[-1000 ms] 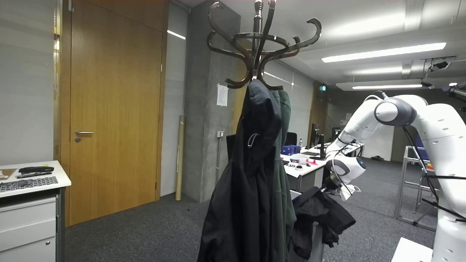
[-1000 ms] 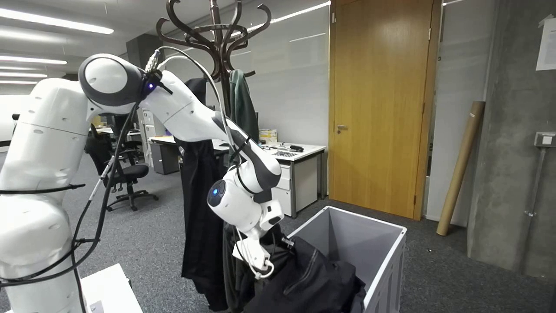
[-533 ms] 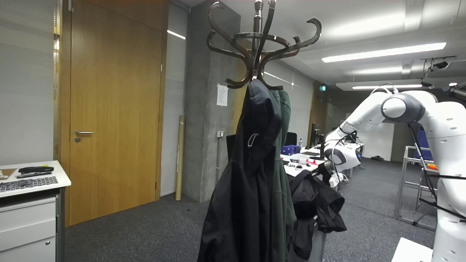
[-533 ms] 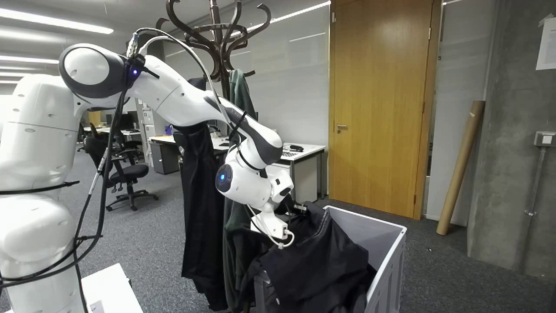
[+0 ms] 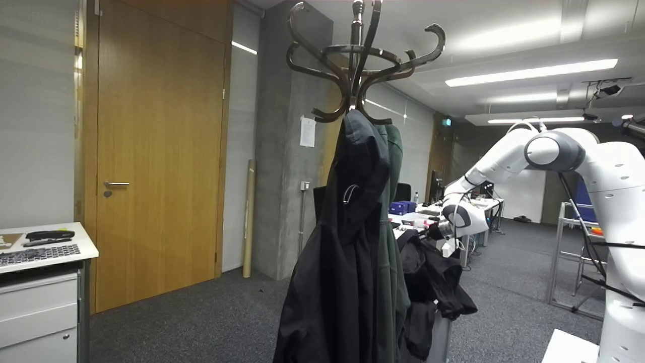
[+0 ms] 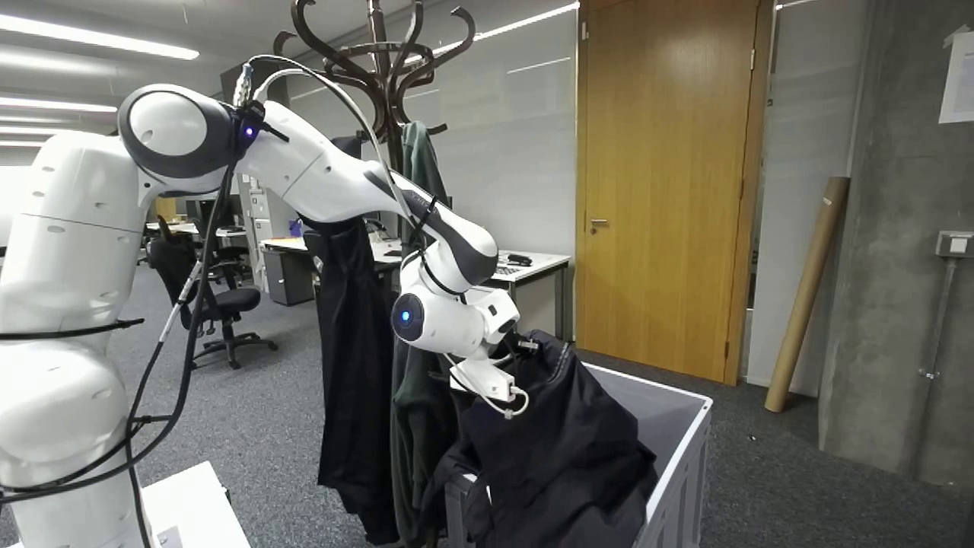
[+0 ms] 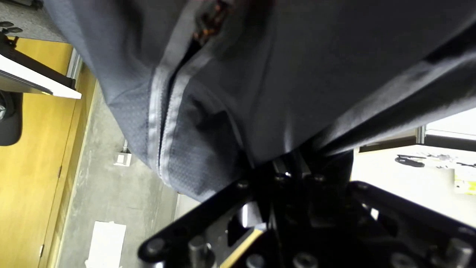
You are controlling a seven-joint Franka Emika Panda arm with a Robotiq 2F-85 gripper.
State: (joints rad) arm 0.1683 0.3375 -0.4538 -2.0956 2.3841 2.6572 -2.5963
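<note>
The jaws pinch a black fabric jacket [image 6: 578, 449] with a grey-edged zip [image 7: 153, 115]; cloth obscures the tips, so the exact contact line is uncertain. The jacket hangs partly inside an open grey plastic crate [image 6: 689, 479] and partly over its rim, near a dark-brown wooden coat stand [image 5: 357, 33].
</note>
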